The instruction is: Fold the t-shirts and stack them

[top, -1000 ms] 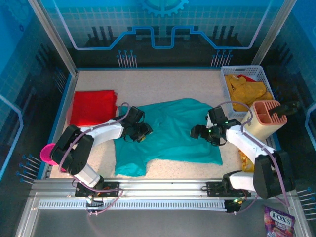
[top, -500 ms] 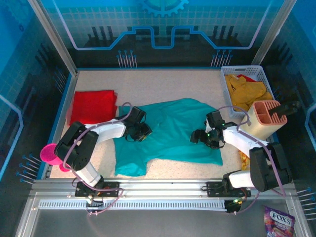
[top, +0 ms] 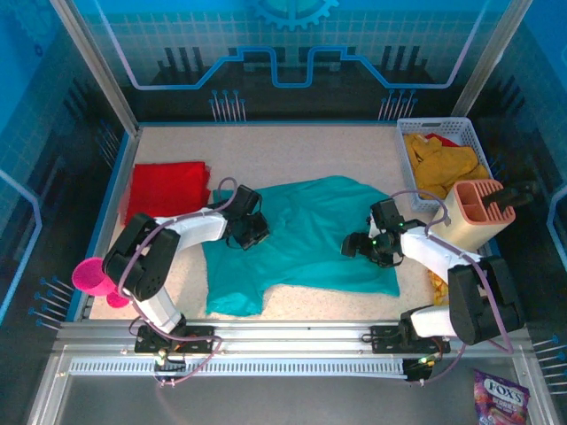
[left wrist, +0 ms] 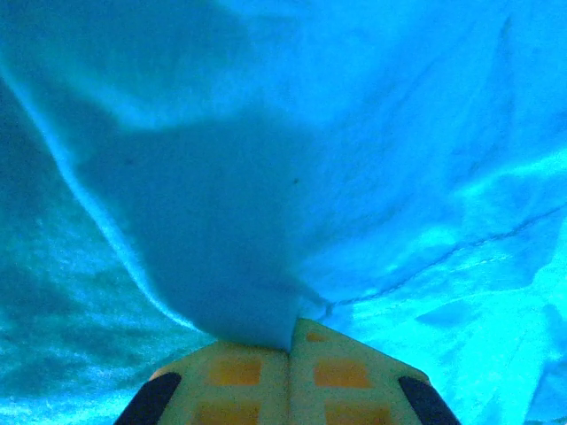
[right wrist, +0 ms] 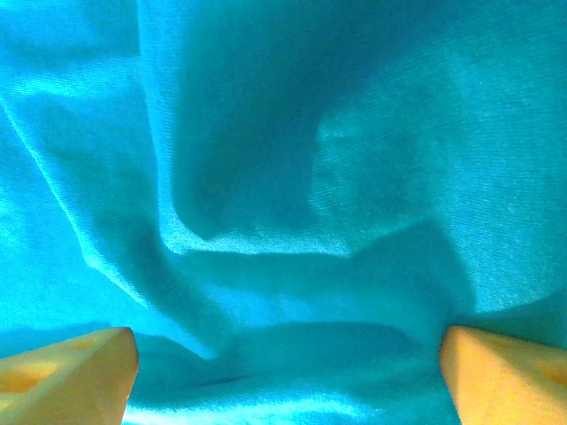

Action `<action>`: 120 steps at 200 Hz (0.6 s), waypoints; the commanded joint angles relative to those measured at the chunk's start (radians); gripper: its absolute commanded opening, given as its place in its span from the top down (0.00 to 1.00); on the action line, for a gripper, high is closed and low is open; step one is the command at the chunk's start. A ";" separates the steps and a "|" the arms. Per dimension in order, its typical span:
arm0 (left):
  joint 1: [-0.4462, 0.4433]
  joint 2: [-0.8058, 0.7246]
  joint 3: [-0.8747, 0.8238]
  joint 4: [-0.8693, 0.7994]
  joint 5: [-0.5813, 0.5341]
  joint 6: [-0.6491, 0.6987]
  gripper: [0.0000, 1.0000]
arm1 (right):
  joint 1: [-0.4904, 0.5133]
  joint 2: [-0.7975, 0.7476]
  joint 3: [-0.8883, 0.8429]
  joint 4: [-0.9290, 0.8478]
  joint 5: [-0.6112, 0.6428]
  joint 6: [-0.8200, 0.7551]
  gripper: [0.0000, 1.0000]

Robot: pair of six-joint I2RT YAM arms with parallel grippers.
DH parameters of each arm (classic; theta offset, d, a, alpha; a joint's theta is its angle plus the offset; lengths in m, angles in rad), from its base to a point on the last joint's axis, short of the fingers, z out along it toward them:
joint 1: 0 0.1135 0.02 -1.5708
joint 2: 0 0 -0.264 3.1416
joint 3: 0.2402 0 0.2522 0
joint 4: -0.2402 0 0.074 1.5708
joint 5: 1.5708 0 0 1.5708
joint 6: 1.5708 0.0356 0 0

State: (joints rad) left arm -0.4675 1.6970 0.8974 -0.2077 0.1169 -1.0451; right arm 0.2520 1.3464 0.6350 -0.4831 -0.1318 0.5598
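Pinching teal t-shirt | left jaws closed, tips buried | right jaws apart

Speckled beige table taken as landmark. Blue raised rim along the table's left edge, and the same along its back edge. Behind the table is a translucent blue back panel with a white grid. It carries a gear graphic at top centre and a stepped light-blue outline under that. Grey metal posts slant up from the table's back corners, left post, right post. Dark blue-tinted side panels flank the table, with faint circuit-like lines. Silver aluminium rail at the table's near edge, slotted strip just in front, then a flat grey surface. Blue cast overall, table evenly lit, shadows soft.
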 commanded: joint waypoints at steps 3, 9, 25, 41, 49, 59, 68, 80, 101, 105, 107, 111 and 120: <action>0.045 -0.005 0.089 -0.031 -0.002 0.079 1.00 | -0.011 0.001 -0.026 -0.023 0.003 0.009 0.10; 0.061 -0.010 0.111 -0.033 -0.001 0.093 1.00 | -0.012 0.002 -0.026 -0.025 0.004 0.011 0.10; 0.106 -0.012 0.185 -0.043 0.021 0.145 1.00 | -0.012 0.001 -0.026 -0.024 0.004 0.012 0.10; 0.154 0.016 0.279 -0.069 0.061 0.187 1.00 | -0.011 0.004 -0.023 -0.025 0.005 0.012 0.10; 0.175 0.033 0.324 -0.073 0.078 0.203 1.00 | -0.012 0.005 -0.023 -0.024 0.006 0.014 0.10; 0.197 0.059 0.370 -0.064 0.090 0.223 1.00 | -0.012 0.008 -0.021 -0.025 0.008 0.014 0.10; 0.214 0.093 0.425 -0.067 0.105 0.239 1.00 | -0.011 0.011 -0.019 -0.025 0.007 0.014 0.10; 0.237 0.144 0.487 -0.059 0.133 0.263 1.00 | -0.010 0.019 -0.012 -0.028 0.008 0.011 0.10; 0.288 0.239 0.570 0.001 0.180 0.270 1.00 | -0.010 0.029 -0.005 -0.034 0.006 0.007 0.10; 0.298 0.259 0.589 0.009 0.186 0.272 1.00 | -0.009 0.030 -0.002 -0.034 0.006 0.006 0.10; 0.302 0.268 0.597 0.014 0.190 0.272 1.00 | -0.010 0.031 -0.002 -0.034 0.006 0.005 0.10; 0.311 0.288 0.613 0.027 0.198 0.273 1.00 | -0.009 0.032 -0.001 -0.034 0.006 0.005 0.10; 0.327 0.333 0.650 0.061 0.218 0.280 1.00 | -0.009 0.034 0.001 -0.032 0.008 0.003 0.10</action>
State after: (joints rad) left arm -0.1898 1.9228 1.4658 -0.2062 0.2493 -0.8150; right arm 0.2520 1.3487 0.6357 -0.4820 -0.1310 0.5602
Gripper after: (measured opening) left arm 0.053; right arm 0.901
